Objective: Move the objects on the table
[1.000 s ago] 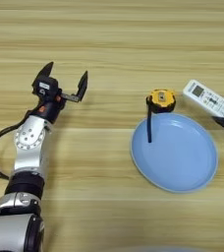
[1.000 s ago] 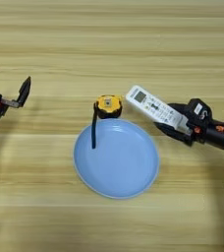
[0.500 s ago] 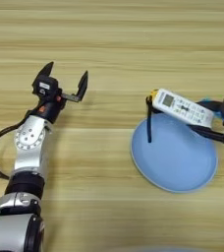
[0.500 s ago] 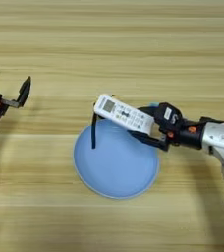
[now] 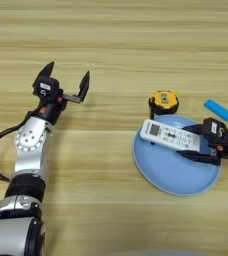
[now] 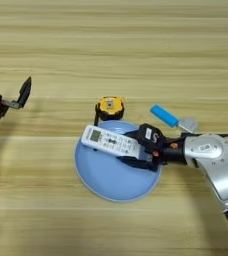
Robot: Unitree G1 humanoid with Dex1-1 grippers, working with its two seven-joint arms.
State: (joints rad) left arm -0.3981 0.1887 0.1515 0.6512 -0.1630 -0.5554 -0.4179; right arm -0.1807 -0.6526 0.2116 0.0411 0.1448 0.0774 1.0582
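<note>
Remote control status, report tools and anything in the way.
Right tool shut on remote control, over the blue plate. Left tool open, parked far left. Tape measure at the plate's far rim, blue block beside it.

remote control [image 6: 111, 141] carried leftward, now over the plate [image 6: 106, 182], right gripper [image 6: 134, 150] following

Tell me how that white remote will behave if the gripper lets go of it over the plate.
The white remote, held at one end by the right gripper, looks rigid and light. Being flat, it would probably land flat on the blue plate, though it may slide on that smooth surface.
</note>
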